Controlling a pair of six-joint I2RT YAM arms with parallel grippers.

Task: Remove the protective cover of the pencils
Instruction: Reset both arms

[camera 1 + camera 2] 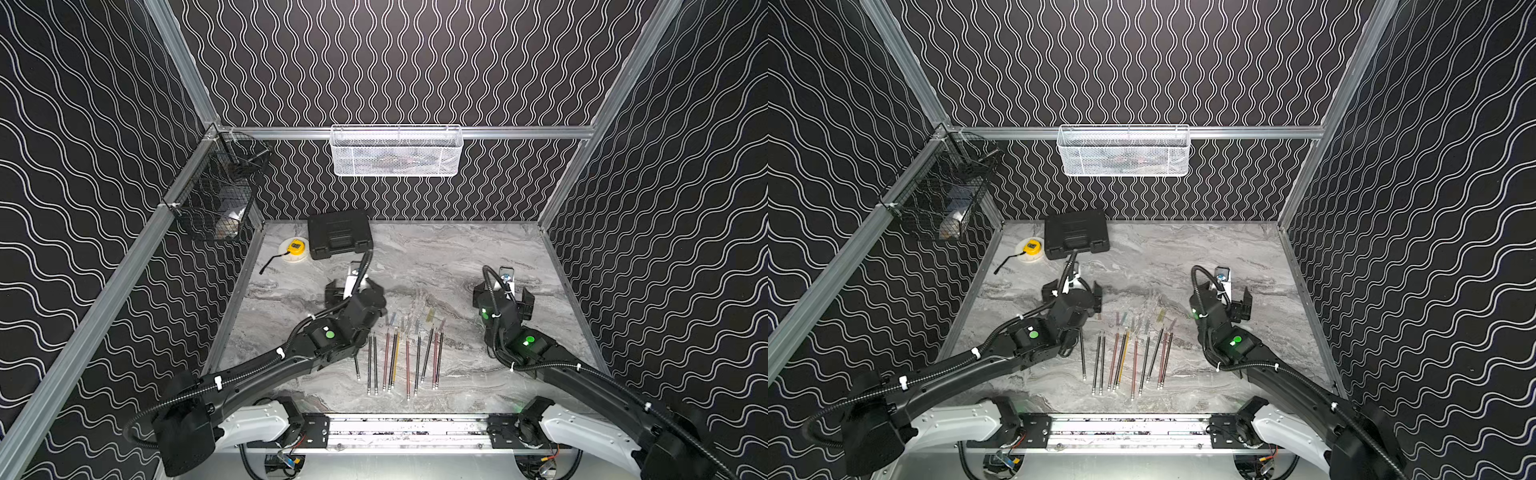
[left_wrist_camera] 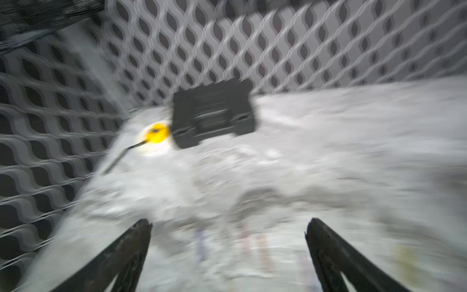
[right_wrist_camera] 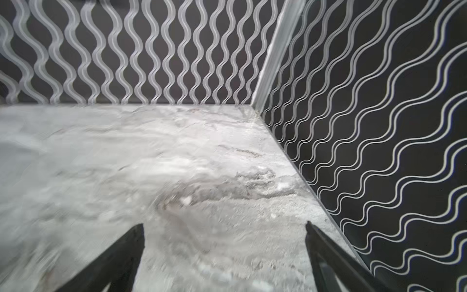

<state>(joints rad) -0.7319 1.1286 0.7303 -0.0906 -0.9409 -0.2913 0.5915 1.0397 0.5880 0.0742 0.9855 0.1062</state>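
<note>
Pencils in a row on the table
I see the left gripper and right gripper both spread wide, holding nothing; pencils lie between the arms

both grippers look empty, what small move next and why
Probably draw the left arm back off the row. Both the left gripper and right gripper are open and empty. Covers that look loose lie beyond the pencils. The leftmost pencil is half hidden under that arm, its cover unclear.
</note>
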